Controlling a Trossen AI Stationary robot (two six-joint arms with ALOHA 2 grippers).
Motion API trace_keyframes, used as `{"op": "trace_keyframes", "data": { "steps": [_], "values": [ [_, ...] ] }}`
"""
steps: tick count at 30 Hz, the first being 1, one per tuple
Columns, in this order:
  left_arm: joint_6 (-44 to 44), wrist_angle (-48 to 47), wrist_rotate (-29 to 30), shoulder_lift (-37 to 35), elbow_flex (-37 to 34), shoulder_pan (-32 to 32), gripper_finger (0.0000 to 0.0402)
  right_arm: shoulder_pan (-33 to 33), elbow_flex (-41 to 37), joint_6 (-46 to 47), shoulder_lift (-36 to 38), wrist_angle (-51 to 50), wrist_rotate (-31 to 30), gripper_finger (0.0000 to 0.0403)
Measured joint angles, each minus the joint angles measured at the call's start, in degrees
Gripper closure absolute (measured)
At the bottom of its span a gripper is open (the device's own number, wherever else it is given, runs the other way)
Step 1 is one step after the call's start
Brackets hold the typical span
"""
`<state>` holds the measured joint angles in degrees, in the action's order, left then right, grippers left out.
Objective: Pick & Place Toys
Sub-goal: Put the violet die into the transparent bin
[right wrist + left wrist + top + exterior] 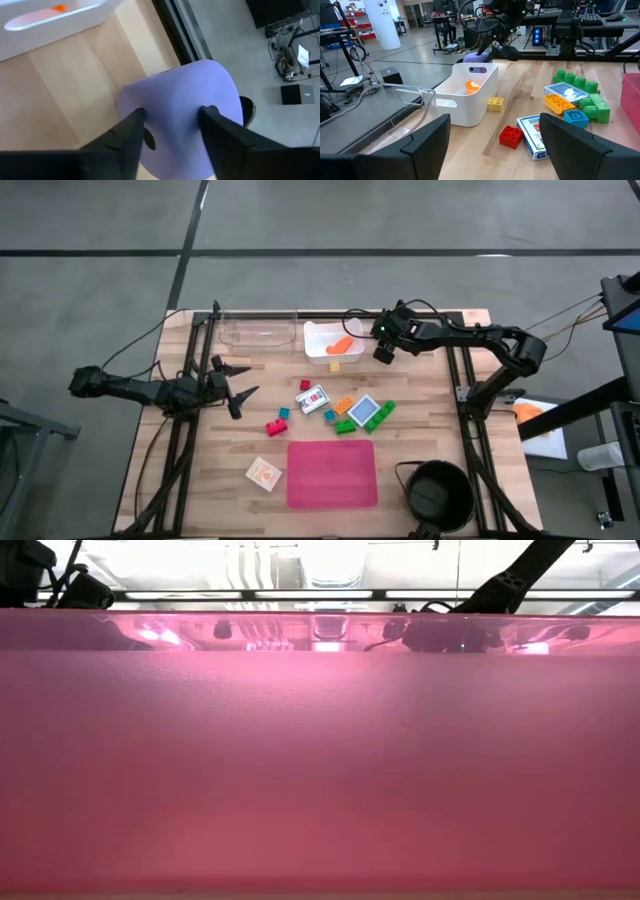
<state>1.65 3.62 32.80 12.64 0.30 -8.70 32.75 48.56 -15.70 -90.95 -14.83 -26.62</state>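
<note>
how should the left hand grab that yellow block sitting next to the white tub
Come from straight above and pinch the yellow block across its two flat sides running away from the tub. It sits upright on the table close beside the tub wall, so the left hand avoids bumping it.

- The pink bin point(320, 760) fills your low view and hides the table.
- Right gripper point(172, 125): its fingers cover part of the purple die point(180, 100).

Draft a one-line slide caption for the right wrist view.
Right gripper closing on the purple die, beside the white tub with an orange piece inside.
</note>
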Motion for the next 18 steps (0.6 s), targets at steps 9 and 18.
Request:
{"op": "trace_keyframes", "data": {
  "steps": [9,18],
  "values": [
    [0.0,0.0,0.0,0.0,0.0,0.0,0.0098,-0.1,0.1,0.4,0.1,-1.8,1.5,0.0374],
    [0.0,0.0,0.0,0.0,0.0,0.0,0.0098,-3.2,0.0,2.6,1.3,-6.8,6.3,0.0382]
  ]
}}
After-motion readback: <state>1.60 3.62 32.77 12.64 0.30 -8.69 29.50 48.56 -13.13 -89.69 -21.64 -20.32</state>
